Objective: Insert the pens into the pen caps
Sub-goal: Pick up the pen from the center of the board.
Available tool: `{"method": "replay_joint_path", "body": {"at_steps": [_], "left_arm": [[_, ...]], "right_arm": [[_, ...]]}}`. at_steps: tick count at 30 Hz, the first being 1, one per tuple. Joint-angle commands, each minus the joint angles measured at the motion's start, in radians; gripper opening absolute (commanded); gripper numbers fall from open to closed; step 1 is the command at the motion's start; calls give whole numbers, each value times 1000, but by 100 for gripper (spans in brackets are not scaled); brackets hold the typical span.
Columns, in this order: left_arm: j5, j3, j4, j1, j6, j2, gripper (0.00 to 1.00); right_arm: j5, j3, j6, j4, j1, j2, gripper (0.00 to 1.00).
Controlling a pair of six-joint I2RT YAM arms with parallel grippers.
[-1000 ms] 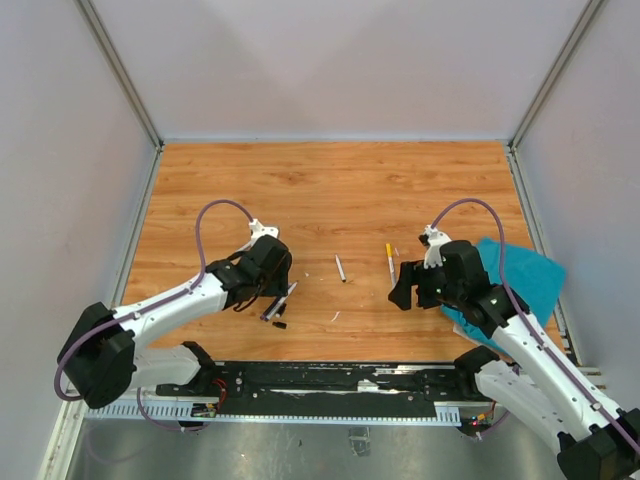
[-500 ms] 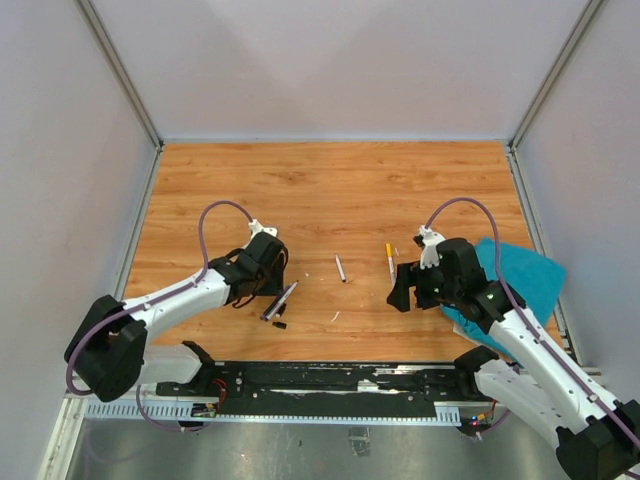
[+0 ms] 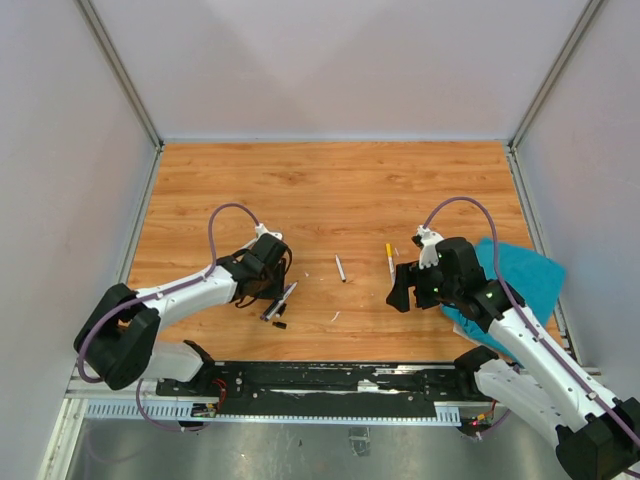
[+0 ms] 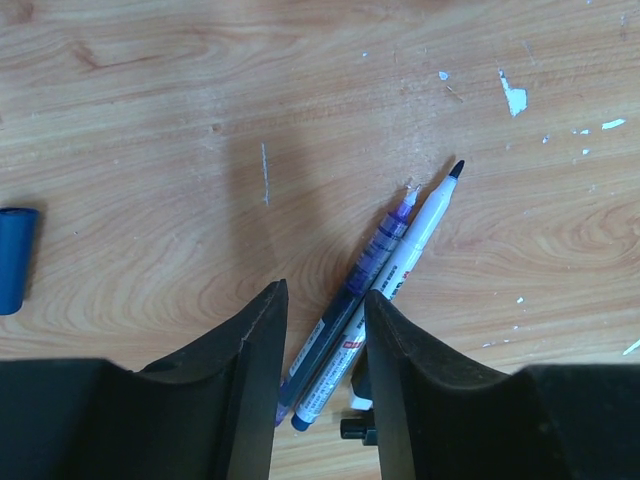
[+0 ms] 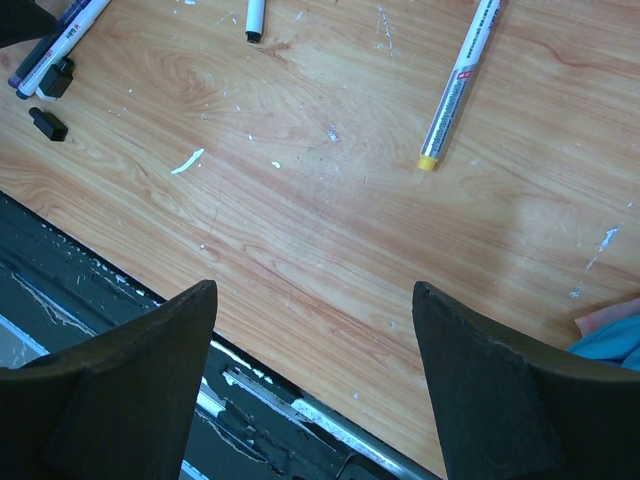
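In the left wrist view a dark blue pen [image 4: 345,290] and a white pen [image 4: 400,262] with a black tip lie side by side on the wood. My left gripper [image 4: 322,292] is open a little, its jaws either side of the pens' rear ends. A black cap [image 4: 352,428] lies by the right jaw and a blue cap [image 4: 14,258] at the left edge. From above, the left gripper [image 3: 268,280] sits over this pair [image 3: 282,298]. My right gripper [image 3: 402,291] is open wide and empty over bare wood. A yellow-ended pen [image 5: 460,85] lies ahead of it.
A grey pen [image 3: 340,268] lies mid-table. Two black caps [image 5: 57,78] [image 5: 47,123] and a white scrap [image 5: 187,160] lie left of the right gripper. A teal cloth [image 3: 525,280] is at the right. The black front rail [image 5: 120,330] runs below.
The left arm's forearm has swung right and its wrist has turned a little over the pen pair. The pens and the right arm have hardly moved.
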Motion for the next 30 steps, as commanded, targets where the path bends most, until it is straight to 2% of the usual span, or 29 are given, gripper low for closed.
{"method": "replay_joint_path", "body": {"at_steps": [1, 6, 10, 17, 30], "left_arm": [[15, 13, 15, 5, 16, 3, 41], [54, 25, 18, 3, 37, -40, 42], [56, 37, 31, -50, 49, -71, 42], [69, 45, 46, -93, 62, -7, 39], [55, 55, 58, -98, 70, 38, 35]], "right_arm": [[-10, 15, -18, 10, -14, 1, 79], [-9, 14, -18, 10, -15, -5, 79], [-8, 13, -17, 11, -14, -5, 80], [-17, 14, -21, 16, -14, 12, 80], [-23, 17, -25, 13, -14, 24, 80]]}}
